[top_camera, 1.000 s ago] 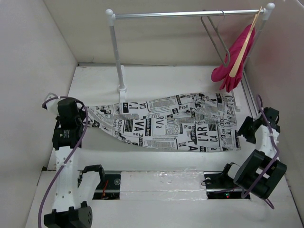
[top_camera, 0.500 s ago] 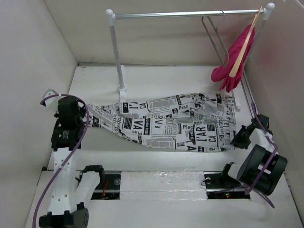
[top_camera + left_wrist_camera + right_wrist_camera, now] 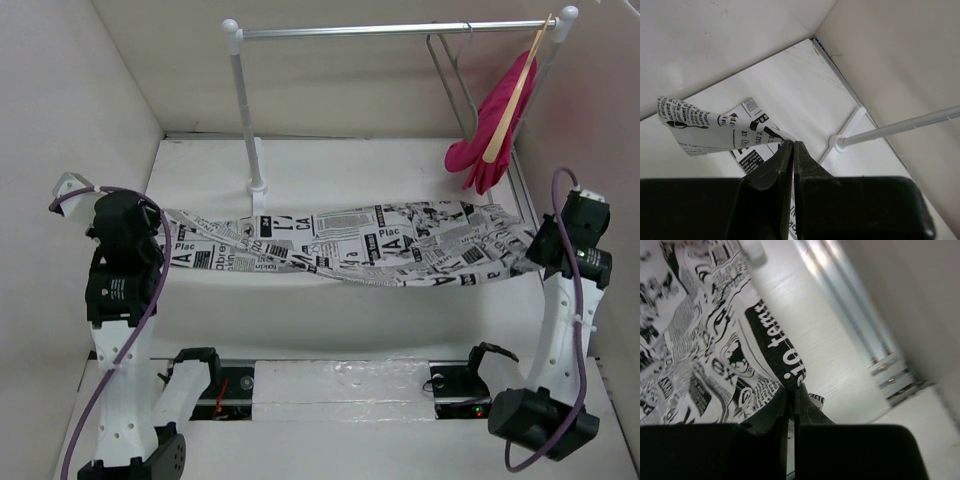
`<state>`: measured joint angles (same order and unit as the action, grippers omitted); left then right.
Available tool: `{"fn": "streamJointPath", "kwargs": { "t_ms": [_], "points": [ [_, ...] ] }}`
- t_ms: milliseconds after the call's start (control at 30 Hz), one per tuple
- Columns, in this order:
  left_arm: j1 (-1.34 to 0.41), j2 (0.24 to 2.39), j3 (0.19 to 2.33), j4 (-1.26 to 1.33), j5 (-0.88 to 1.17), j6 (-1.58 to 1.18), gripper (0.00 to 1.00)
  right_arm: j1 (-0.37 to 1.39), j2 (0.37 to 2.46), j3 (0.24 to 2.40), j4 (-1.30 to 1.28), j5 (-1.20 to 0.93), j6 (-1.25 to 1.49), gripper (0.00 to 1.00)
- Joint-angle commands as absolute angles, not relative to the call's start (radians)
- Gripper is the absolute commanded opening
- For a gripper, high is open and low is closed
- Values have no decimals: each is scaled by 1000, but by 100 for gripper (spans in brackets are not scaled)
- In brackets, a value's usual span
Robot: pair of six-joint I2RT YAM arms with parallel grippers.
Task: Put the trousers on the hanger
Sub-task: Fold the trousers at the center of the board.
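The newspaper-print trousers [image 3: 350, 245] hang stretched in a long band between my two grippers, sagging slightly in the middle. My left gripper [image 3: 155, 232] is shut on their left end; in the left wrist view its tips [image 3: 792, 144] pinch the cloth [image 3: 705, 127]. Over at the band's other end my right gripper [image 3: 538, 255] is shut on the cloth, and in the right wrist view the tips [image 3: 791, 390] bite a black printed patch of the trousers [image 3: 700, 340]. The thin grey wire hanger [image 3: 452, 82] hangs from the rail [image 3: 390, 30] at the back right.
A pink garment [image 3: 490, 140] on a pale wooden hanger [image 3: 515, 95] hangs at the rail's right end, next to the wire hanger. The rail's left post [image 3: 245, 110] stands on a white foot [image 3: 840, 142] behind the trousers. White walls close in left, right and behind.
My right gripper shut on the trousers' right end and rose outward. The left arm also rose and pulled left. The trousers went from lying spread on the table to a taut band.
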<state>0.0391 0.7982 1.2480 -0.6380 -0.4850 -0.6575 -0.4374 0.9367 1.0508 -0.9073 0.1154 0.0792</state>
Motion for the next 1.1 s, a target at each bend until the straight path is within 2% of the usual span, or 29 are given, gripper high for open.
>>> {"fn": "streamJointPath", "kwargs": {
  "t_ms": [0, 100, 333, 567, 767, 1067],
  "points": [
    [26, 785, 1313, -644, -568, -649, 0, -365, 946, 1233, -1035, 383, -47, 0],
    [6, 776, 1278, -660, -601, -646, 0, -319, 973, 1265, -1100, 459, -78, 0],
    [-44, 719, 1126, -709, -778, -634, 0, -238, 928, 1313, -1218, 479, -83, 0],
    [-44, 747, 914, -581, -681, -577, 0, -285, 1109, 1181, -1083, 341, -118, 0],
    [-44, 928, 899, -566, -562, -554, 0, -350, 1258, 1187, -963, 256, -173, 0],
    [-3, 1290, 1071, -517, -548, -528, 0, -359, 1518, 1348, -842, 152, -161, 0]
  ]
}}
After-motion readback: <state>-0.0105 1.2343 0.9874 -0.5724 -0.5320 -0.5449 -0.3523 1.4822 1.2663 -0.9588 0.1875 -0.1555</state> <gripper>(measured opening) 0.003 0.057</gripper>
